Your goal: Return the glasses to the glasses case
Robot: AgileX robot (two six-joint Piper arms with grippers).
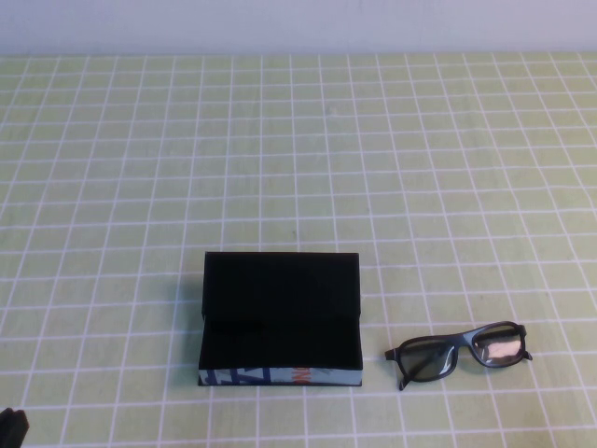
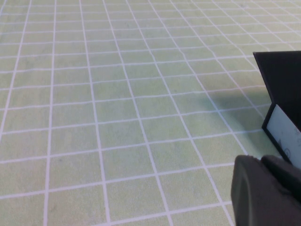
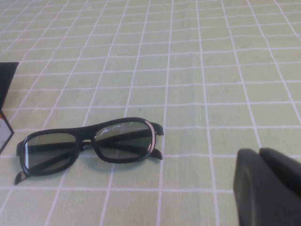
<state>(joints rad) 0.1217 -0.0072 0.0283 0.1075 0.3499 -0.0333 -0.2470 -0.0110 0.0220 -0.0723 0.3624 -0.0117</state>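
The glasses case [image 1: 280, 322] sits open near the table's front centre, its flat lid raised at the back and its black inside holding nothing. Its front side [image 1: 280, 376] is patterned blue, white and orange. The glasses [image 1: 459, 353] lie on the cloth just right of the case, apart from it, with dark frames and clear lenses. In the right wrist view the glasses [image 3: 89, 146] are a short way ahead of my right gripper [image 3: 258, 151], which is shut and empty. My left gripper [image 2: 260, 159] is shut and empty, raised above the table well to the left of the case.
A green cloth with a white grid [image 1: 298, 149] covers the whole table. A pale wall [image 1: 298, 23] runs behind its far edge. A dark bit of my left arm [image 1: 11, 429] shows at the front left corner.
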